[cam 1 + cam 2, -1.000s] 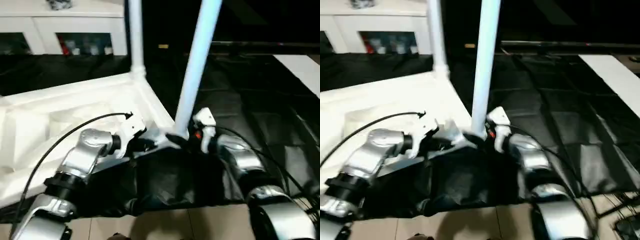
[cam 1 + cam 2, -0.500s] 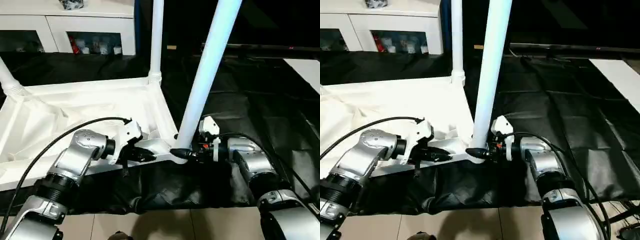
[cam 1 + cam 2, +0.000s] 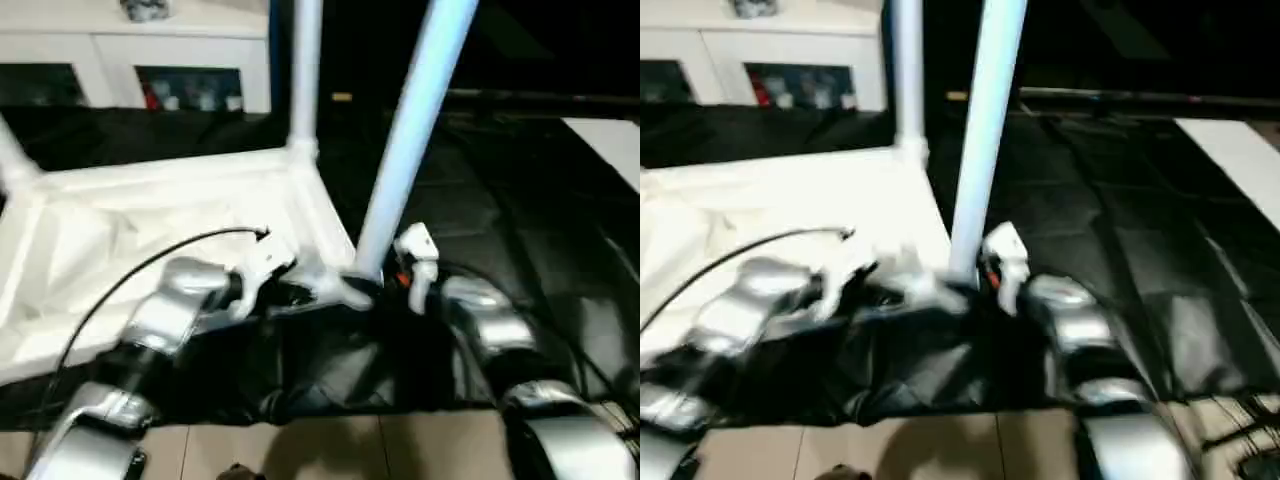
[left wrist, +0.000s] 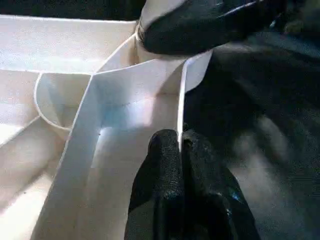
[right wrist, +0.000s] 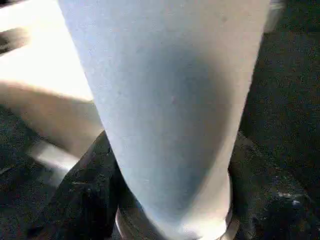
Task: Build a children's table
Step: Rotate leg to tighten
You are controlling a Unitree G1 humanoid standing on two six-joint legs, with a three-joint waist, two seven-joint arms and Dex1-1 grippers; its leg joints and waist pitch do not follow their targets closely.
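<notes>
Left gripper [image 4: 180,150] pinched shut on the near rim of the upturned tabletop [image 3: 150,230], right gripper [image 5: 170,200] clasping the near leg [image 3: 405,150] at its corner socket, black-covered table [image 3: 520,230] beneath, far leg [image 3: 305,70] upright, white cabinet [image 3: 130,60] behind, no readable writing.

tabletop [image 3: 150,230] left, legs [image 3: 415,140] upright at corners

Both head views smear with motion blur – forearms worst; the dark cloth [image 3: 480,210] swallows light while the white tabletop [image 3: 150,230] glares, and the near leg [image 5: 170,100] looks soft, blue-shadowed
</notes>
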